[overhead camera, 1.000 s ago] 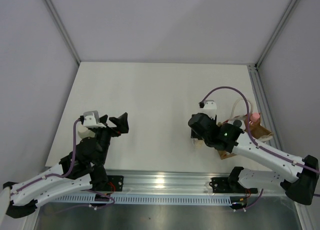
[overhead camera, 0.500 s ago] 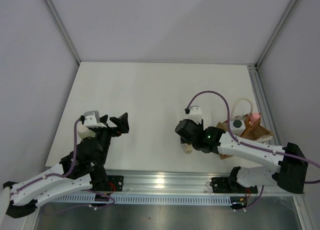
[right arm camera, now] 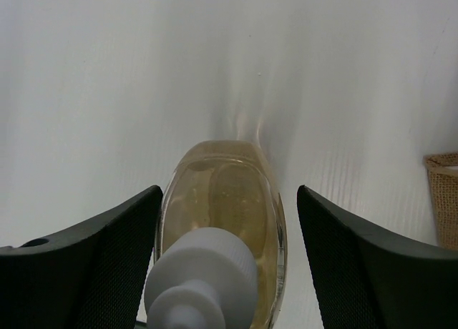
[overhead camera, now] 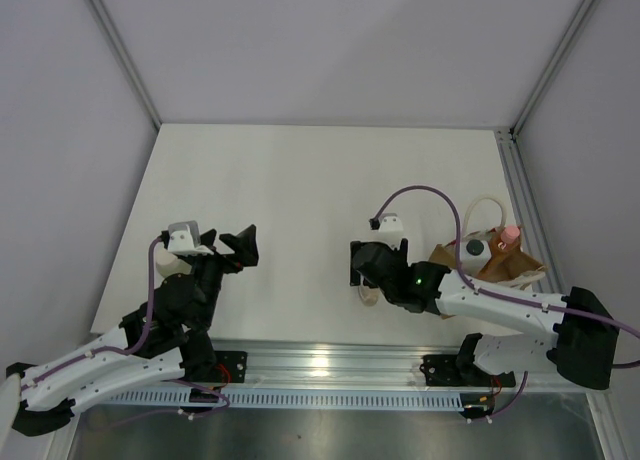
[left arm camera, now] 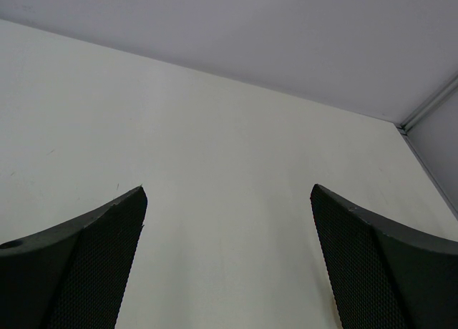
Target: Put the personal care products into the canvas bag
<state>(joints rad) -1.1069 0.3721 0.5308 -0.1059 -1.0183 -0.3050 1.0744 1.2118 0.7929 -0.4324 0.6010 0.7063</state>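
The slim amber bottle [right arm camera: 223,200] with a white cap [right arm camera: 204,275] stands on the table between the fingers of my right gripper [right arm camera: 227,193]. The gripper is open, with the left finger close to the bottle and a gap on the right. From above, my right gripper [overhead camera: 373,276] covers most of the bottle [overhead camera: 369,297]. The tan canvas bag [overhead camera: 508,268] lies at the right. The orange bottle's pink cap [overhead camera: 509,234] and a black cap [overhead camera: 474,249] show at its mouth. The pale-green cylinder is partly in view behind my left gripper. My left gripper [overhead camera: 243,248] is open and empty [left arm camera: 229,200].
The bag's cream handles [overhead camera: 478,214] loop toward the back. A corner of the bag [right arm camera: 445,200] shows at the right edge of the right wrist view. A metal frame rail [overhead camera: 520,195] runs along the table's right side, close to the bag.
My right gripper has moved left, away from the bag, and now sits over the amber bottle. The left arm has not moved.
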